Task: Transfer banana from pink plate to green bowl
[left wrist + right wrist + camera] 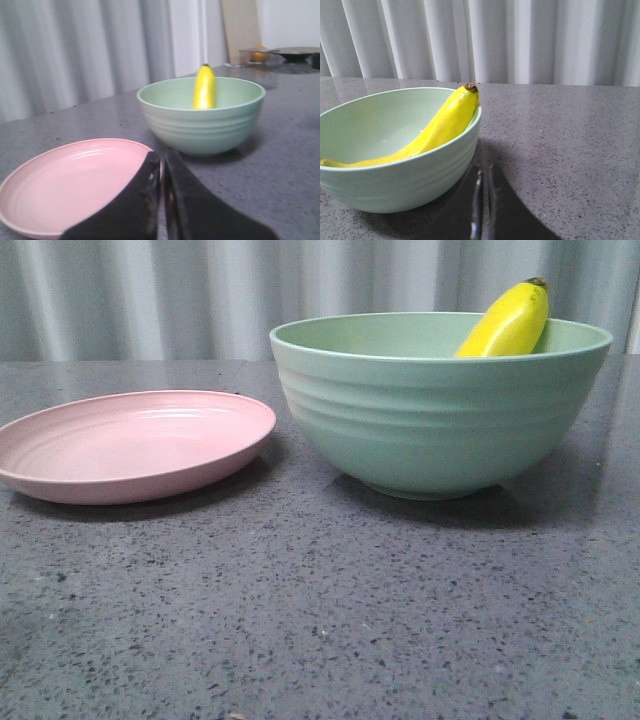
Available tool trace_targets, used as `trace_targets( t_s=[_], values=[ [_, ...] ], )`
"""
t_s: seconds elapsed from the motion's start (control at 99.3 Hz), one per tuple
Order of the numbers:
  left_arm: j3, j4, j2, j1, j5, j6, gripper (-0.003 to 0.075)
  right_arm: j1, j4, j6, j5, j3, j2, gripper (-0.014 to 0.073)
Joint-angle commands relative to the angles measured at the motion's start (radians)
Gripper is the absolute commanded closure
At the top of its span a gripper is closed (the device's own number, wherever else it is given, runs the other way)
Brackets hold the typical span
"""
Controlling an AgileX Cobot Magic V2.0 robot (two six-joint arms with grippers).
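one banana lies in one green bowl (both pincers closed, empty).

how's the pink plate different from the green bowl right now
The pink plate is shallow and low; the green bowl is deep and much taller. The plate holds nothing; the bowl holds the banana, whose dark tip leans past the rim. The plate's surface is smooth; the bowl's outside has horizontal ridges. Both are round, matte, and sit side by side, apart, on the grey speckled table.
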Motion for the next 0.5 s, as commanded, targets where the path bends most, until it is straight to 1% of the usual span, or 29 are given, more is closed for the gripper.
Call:
trace_targets(
  t_s=[0.0,0.06,0.151,0.181,0.262,0.272,0.383,0.433,0.493],
  values=[
    [0.019,0.004,-0.006,0.081,-0.184,-0.026,0.0741,-0.002,-0.011,-0.012,-0.084,-0.028,0.007,0.0665],
    [0.059,0.004,-0.034,0.152,-0.216,-0.026,0.0741,-0.002,-0.011,-0.012,-0.084,-0.028,0.007,0.0665],
    [0.092,0.004,-0.075,0.265,-0.216,-0.026,0.0741,-0.002,-0.011,-0.012,-0.084,-0.028,0.007,0.0665],
    [0.091,0.004,-0.087,0.302,-0.179,-0.026,0.0741,-0.002,-0.011,-0.012,-0.084,-0.028,0.007,0.0665],
    [0.091,0.005,-0.113,0.402,-0.148,-0.026,0.0741,-0.002,-0.011,-0.012,-0.084,-0.028,0.007,0.0665],
    [0.091,0.005,-0.121,0.429,-0.144,-0.026,0.0741,-0.002,-0.011,-0.012,-0.084,-0.028,0.007,0.0665],
    [0.091,0.005,-0.177,0.552,-0.091,-0.024,0.0741,-0.002,-0.011,-0.012,-0.084,-0.028,0.007,0.0665],
    [0.091,0.005,-0.21,0.6,-0.04,-0.024,0.0741,-0.002,-0.011,-0.012,-0.084,-0.028,0.007,0.0665],
    [0.091,0.005,-0.253,0.647,0.059,-0.024,0.0741,-0.002,-0.011,-0.012,-0.084,-0.028,0.007,0.0665]
  ],
)
